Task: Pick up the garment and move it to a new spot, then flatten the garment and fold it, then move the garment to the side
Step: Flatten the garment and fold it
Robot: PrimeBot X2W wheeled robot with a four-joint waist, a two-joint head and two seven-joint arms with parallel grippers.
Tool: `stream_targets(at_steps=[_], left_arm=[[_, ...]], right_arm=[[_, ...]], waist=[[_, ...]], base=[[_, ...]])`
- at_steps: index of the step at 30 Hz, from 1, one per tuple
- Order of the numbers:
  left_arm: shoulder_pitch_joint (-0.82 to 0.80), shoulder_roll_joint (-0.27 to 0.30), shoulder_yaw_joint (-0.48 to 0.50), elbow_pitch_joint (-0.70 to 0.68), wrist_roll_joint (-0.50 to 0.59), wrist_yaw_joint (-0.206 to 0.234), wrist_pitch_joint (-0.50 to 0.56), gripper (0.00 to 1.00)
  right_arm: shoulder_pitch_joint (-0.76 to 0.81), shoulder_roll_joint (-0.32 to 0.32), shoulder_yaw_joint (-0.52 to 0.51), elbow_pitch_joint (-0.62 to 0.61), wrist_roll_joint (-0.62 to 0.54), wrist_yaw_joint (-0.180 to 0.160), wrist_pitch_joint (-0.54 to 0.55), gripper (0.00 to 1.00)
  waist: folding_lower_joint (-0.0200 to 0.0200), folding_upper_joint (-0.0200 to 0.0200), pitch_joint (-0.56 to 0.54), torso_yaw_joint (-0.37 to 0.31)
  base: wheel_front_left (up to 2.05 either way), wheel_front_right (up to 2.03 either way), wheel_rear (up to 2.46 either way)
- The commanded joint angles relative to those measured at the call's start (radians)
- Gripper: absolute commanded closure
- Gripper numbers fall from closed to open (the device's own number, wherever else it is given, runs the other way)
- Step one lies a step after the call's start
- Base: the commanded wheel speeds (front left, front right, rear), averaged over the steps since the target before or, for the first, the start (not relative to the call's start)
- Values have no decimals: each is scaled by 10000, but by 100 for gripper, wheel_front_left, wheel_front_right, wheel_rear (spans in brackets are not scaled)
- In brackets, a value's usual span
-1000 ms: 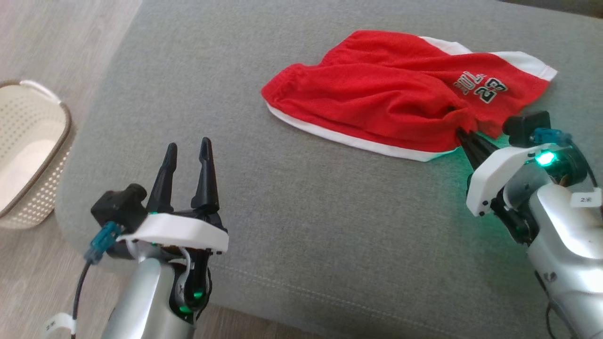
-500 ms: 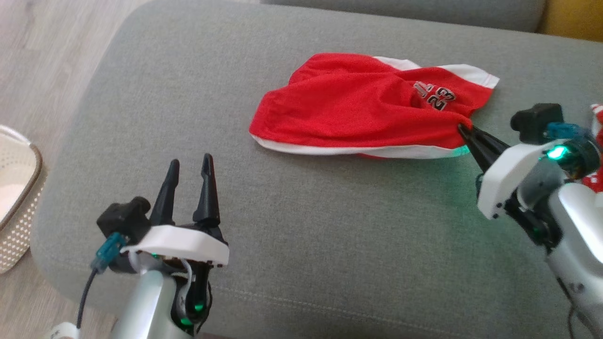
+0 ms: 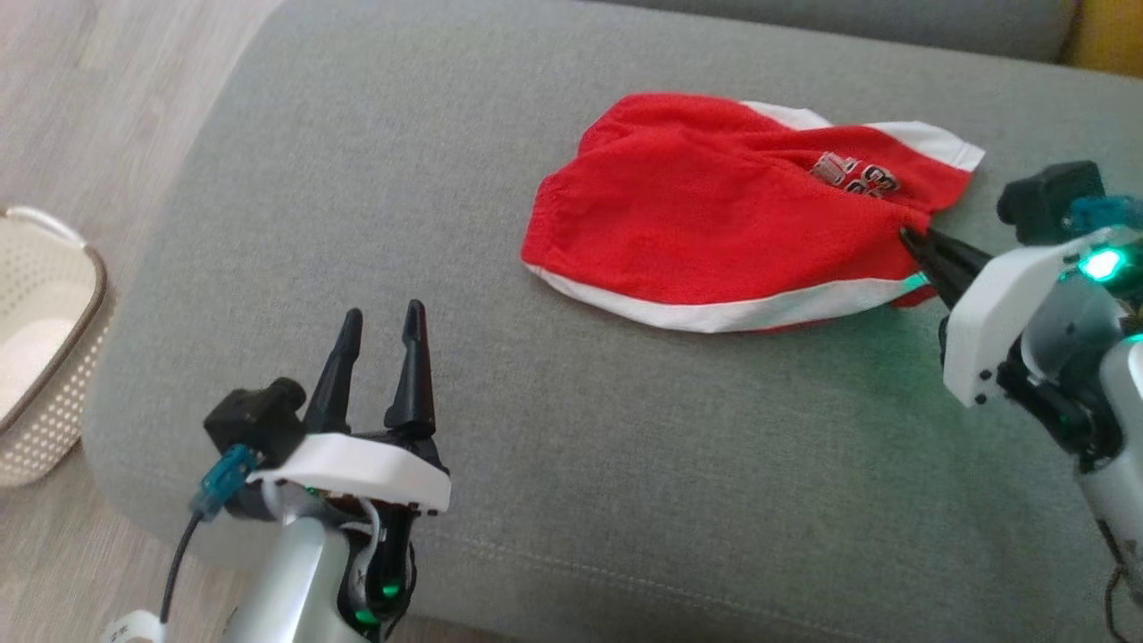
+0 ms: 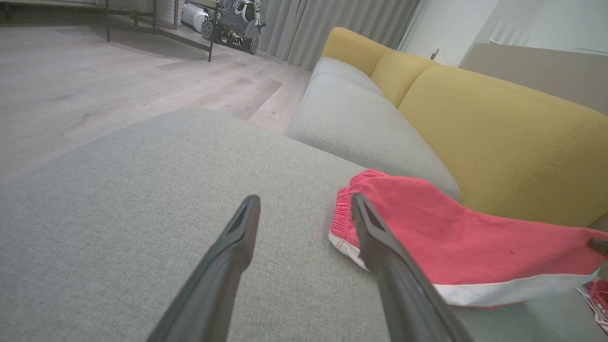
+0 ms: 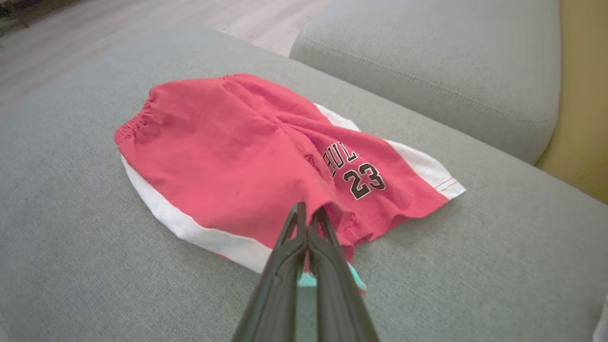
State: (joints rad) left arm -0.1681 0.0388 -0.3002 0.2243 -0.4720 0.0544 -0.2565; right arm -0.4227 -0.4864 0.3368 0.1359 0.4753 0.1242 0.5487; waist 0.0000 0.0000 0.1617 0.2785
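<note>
We list, on the seat cushion point(image 3: 625, 464): garment point(image 3: 714, 223), lying toward the far right part. Right gripper point(image 3: 906, 236) at the garment's right edge, tips pinched together on the cloth. Left gripper point(image 3: 382, 314) over the near left part, well apart from the garment. Left of the cushion, on the floor point(image 3: 89, 107): basket point(image 3: 94, 277). Behind the cushion we enter a second cushion point(image 5: 427, 61), with a backrest point(image 4: 498, 142) at the far right.

I am seeing red shorts point(image 3: 714, 232) carrying white side bands and black-and-white lettering with a 23. The cushion point(image 3: 402, 179) is showing plain grey, the sofa back point(image 4: 498, 128) yellow, the basket point(image 3: 62, 411) cream with dotted holes and a brown rim.
</note>
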Motion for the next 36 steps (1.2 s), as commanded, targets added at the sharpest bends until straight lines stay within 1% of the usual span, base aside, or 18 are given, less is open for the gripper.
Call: stream_targets(at_steps=[1, 4, 11, 12, 13, 14, 17, 18, 21, 25, 31, 36], left_arm=[[-422, 114, 242, -387, -60, 61, -53, 0], [-556, 114, 94, -398, -146, 74, -53, 0], [-871, 114, -189, -376, -295, 129, -53, 0], [-895, 114, -210, -372, -300, 143, -53, 0], [-915, 114, -227, -363, -297, 161, -53, 0], [-932, 114, -239, -348, -284, 178, -53, 0], [-963, 114, -233, -295, -230, 200, -53, 0], [-963, 114, -233, -295, -230, 200, -53, 0], [-983, 114, -160, -247, -140, 199, -53, 0], [-990, 114, 31, -225, 5, 153, -53, 0], [-957, 114, 379, -192, 146, 86, -53, 0], [-970, 114, 768, -83, 258, -13, -53, 0]], right_arm=[[-549, -117, 10, -198, 13, 65, 63, 100], [-1163, -214, 199, 514, -116, 65, 126, 100], [-2395, -78, 737, 2920, -173, 65, -326, 100], [-2520, -26, 823, 3225, -157, 65, -466, 95], [-2629, 31, 896, 3511, -131, 65, -627, 31], [-2728, 84, 950, 3795, -103, 65, -785, 0], [-2978, 222, 1086, 4449, -80, 65, -1423, 0], [-2978, 222, 1086, 4449, -80, 65, -1423, 0], [-3097, 260, 1148, 4896, -58, 65, -2064, 0], [-3026, 292, 741, 5207, -42, 65, -2888, 0], [-2190, 417, -1, 4904, -45, 65, -4024, 0], [-1145, 896, -764, 4196, -126, 65, -5118, 0]], waist=[[0, 0, 268, 185], [0, 0, 580, 363], [0, 0, 1026, 687], [0, 0, 1048, 701], [0, 0, 1068, 706], [0, 0, 1080, 700], [0, 0, 1070, 594], [0, 0, 1070, 594], [0, 0, 969, 371], [0, 0, 744, -79], [0, 0, 431, -872], [0, 0, 181, -1459]], base=[[0, 0, 0], [0, 0, 0], [0, 0, 0], [0, 0, 0], [0, 0, 0], [0, 0, 0], [0, 0, 0], [0, 0, 0], [0, 0, 0], [0, 0, 0], [0, 0, 0], [0, 0, 0]])
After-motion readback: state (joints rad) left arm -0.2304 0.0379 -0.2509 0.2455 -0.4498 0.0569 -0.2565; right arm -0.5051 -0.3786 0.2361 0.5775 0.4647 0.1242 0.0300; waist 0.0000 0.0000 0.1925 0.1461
